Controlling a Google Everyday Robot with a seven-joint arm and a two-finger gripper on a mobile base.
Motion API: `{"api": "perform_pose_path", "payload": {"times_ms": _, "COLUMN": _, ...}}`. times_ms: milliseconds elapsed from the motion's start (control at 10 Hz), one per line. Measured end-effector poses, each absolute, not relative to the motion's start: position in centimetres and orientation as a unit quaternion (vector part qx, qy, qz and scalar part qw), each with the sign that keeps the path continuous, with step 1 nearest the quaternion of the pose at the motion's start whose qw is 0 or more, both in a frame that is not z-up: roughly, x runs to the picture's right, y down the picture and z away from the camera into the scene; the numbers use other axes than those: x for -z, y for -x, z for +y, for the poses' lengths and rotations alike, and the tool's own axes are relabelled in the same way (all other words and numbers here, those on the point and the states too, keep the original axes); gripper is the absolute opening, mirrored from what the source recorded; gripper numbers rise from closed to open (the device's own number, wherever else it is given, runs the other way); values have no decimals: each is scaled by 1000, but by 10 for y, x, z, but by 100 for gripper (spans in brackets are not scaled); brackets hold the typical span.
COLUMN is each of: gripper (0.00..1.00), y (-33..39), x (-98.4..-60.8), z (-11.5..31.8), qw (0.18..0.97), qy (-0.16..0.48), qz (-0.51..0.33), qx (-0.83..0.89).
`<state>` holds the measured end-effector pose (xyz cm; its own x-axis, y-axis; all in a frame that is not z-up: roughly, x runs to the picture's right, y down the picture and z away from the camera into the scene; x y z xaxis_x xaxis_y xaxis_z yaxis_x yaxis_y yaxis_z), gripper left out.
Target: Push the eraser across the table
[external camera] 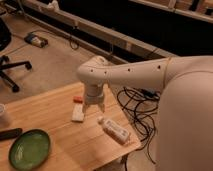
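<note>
Camera view shows the eraser [78, 114] lying flat on the table [59, 129], just beside the gripper [93, 107], which is part open. The eraser seems light and firm; push its long side.

Grey carpeted floor [55, 70], black office chair [11, 70] at left, long pale ledge [95, 31] along dark wall [150, 22], tangled cables [135, 107] on floor

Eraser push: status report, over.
Gripper well above the table, close beside the eraser; contact unclear. Eraser flat, near the far edge. Small orange item just behind it; white bottle on the gripper's other side.
</note>
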<state>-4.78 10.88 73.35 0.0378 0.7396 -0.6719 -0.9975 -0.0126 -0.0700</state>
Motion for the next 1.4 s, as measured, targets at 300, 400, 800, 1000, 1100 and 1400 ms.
{"api": "perform_pose_path", "payload": {"times_ms": 300, "gripper": 65, "y": -2, "x": -755, "z": 119, "qw": 657, "qy": 281, "qz": 234, "qx": -660}}
{"api": "perform_pose_path", "payload": {"times_ms": 400, "gripper": 65, "y": -19, "x": -756, "z": 127, "qw": 657, "qy": 281, "qz": 236, "qx": -658}}
{"api": "perform_pose_path", "payload": {"times_ms": 800, "gripper": 65, "y": -17, "x": -759, "z": 134, "qw": 669, "qy": 285, "qz": 236, "qx": -644}}
{"api": "perform_pose_path", "payload": {"times_ms": 1000, "gripper": 65, "y": 17, "x": -753, "z": 135, "qw": 699, "qy": 291, "qz": 235, "qx": -609}}
{"api": "perform_pose_path", "payload": {"times_ms": 1100, "gripper": 65, "y": 36, "x": -751, "z": 134, "qw": 713, "qy": 293, "qz": 234, "qx": -592}}
{"api": "perform_pose_path", "payload": {"times_ms": 1400, "gripper": 65, "y": 112, "x": -745, "z": 134, "qw": 764, "qy": 301, "qz": 231, "qx": -522}}
